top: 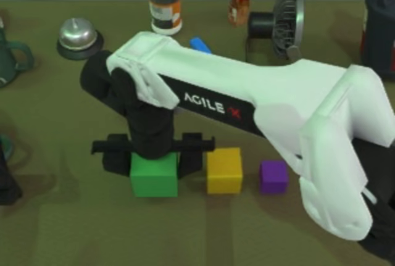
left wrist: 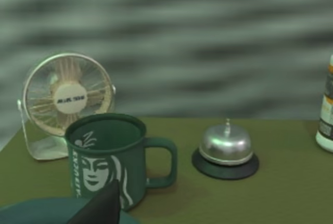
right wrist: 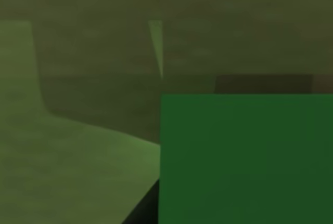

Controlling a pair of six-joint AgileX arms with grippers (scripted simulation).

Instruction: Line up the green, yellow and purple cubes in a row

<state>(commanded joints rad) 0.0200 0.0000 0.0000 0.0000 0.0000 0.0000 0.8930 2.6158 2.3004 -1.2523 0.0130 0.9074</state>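
Observation:
The green cube (top: 153, 178), the yellow cube (top: 224, 170) and the purple cube (top: 273, 176) stand in a row on the olive table, green at the left and purple at the right. My right gripper (top: 153, 160) reaches over from the right and is shut on the green cube, with one dark finger against each of its sides. The green cube (right wrist: 244, 156) fills much of the right wrist view, with a dark fingertip (right wrist: 145, 208) at its edge. My left gripper (top: 6, 186) is parked at the table's left edge, and one dark fingertip (left wrist: 101, 206) shows in the left wrist view.
A silver bell (top: 78, 36) and a green mug (top: 9, 56) stand at the back left. At the back are a white bottle (top: 164, 0), a blue object (top: 200, 45), a small brown-red object (top: 240, 7) and a dark fan (top: 281, 19). A dark container (top: 379, 19) stands at the back right.

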